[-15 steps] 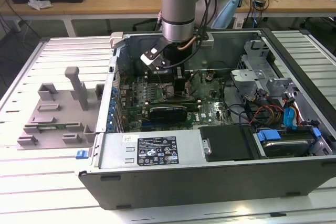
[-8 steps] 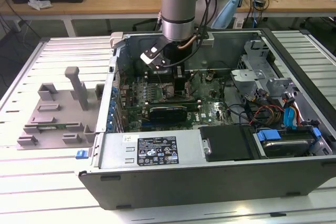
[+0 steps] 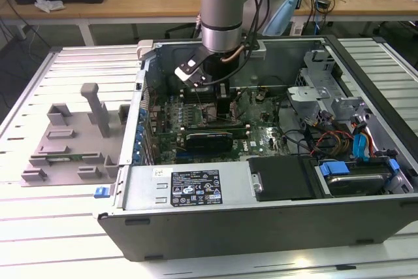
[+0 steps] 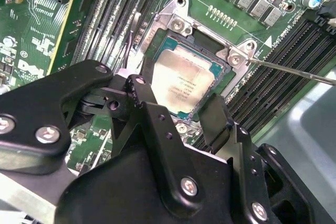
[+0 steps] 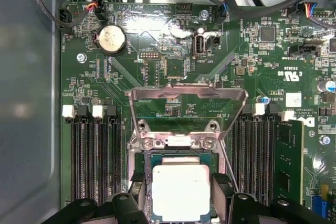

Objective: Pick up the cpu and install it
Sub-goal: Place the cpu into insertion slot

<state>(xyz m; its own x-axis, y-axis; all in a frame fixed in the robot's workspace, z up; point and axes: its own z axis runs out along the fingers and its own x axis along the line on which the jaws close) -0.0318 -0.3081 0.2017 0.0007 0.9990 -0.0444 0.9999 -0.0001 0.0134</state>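
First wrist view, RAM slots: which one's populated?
The one holding the green memory module, outermost in the bank across the cpu from the coin cell. The other slots are bare black channels.

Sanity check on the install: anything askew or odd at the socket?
Nothing stands out. The small square silver-topped cpu lies square in the metal-framed socket, edges parallel to it, with the black claw straddling it. The hinged silver retention frame is swung open. Whether the chip is fully seated can't be judged.
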